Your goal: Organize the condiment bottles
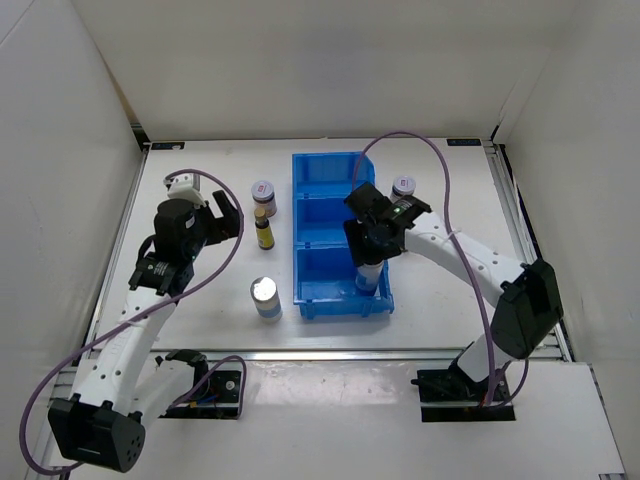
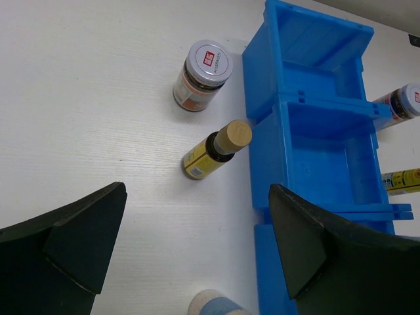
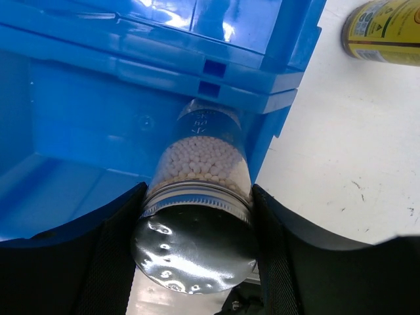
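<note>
Right claw [image 1: 372,245]: clenched on the held cylinder [image 1: 367,275], with one finger pressed to each side of its silver lid. White pellets are seen through the pale wall in the right wrist view. The cylinder is held at the near compartment of the blue bin [image 1: 300,240], close against its right wall. Whether the base touches the compartment floor cannot be told.

Left claw [image 1: 225,212]: released, jaws spread wide, nothing gripped. It is held over the table [image 1: 220,330], left of the bin.

Items left of the bin, listed far to near:
- First jar [image 1: 263,190]: squat, upright, greyish lid with a red mark.
- First amber bottle [image 1: 263,232]: slim, upright, yellow label. It is set near the first jar, apart from it, and just beside the bin's left wall.
- Second cylinder [image 1: 265,298]: silver-topped, upright, well apart from the bottle.

Items right of the bin:
- Second jar [image 1: 404,187]: upright, beside the far compartment.
- Second amber bottle [image 2: 401,180]: upright on the table, yellow label showing. It is hidden beneath the right arm in the top view.
</note>
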Available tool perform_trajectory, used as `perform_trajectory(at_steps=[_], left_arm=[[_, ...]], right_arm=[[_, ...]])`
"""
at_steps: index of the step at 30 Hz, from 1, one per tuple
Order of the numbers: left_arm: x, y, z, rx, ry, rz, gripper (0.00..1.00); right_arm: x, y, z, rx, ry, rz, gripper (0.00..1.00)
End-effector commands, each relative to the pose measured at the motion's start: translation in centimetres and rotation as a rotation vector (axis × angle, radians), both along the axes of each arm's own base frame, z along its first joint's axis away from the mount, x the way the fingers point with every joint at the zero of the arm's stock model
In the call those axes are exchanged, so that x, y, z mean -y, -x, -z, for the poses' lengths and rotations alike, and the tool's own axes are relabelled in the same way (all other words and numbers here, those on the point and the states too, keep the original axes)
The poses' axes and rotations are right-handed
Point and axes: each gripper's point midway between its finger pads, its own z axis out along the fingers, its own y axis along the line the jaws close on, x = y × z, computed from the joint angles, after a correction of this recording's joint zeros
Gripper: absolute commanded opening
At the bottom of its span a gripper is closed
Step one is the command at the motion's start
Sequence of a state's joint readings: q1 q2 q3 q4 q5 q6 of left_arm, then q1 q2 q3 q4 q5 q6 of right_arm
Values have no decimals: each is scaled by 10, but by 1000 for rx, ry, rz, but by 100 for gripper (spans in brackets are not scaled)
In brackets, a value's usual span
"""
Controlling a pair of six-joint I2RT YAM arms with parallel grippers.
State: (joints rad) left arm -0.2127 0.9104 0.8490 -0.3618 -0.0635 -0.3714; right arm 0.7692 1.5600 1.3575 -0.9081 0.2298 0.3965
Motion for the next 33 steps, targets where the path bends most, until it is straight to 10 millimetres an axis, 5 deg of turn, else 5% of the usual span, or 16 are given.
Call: perform_trajectory(at_steps=[1,2,4,6,8,13,17,22,33], left_arm=[[6,3,-11,27,18,34,100],[6,3,-11,27,18,34,100],[9,7,-18,48,29,52,100],[7,11,-28,69,24,55,100],[0,23,-39,103,10,31,100],[9,61,-73,179,55,88,100],[24,89,-75,90,113,188,100],[45,111,-24,-260,219,228,100],[81,142,45,-564,136,344,99]], right_arm=[[-9,-15,-3,71,-15,12,16],[-9,-14,-3,69,-20,21,29],[-6,-15,5,64,-1,35,36],[-5,-14,5,75,16,55,77],[-5,-7,4,76,30,37,100],[1,-14,-30,208,134,39,100],[10,-18,-76,362,150,78,100],[20,-15,-103,422,116,61,100],[50,8,-95,425,102,93,100]])
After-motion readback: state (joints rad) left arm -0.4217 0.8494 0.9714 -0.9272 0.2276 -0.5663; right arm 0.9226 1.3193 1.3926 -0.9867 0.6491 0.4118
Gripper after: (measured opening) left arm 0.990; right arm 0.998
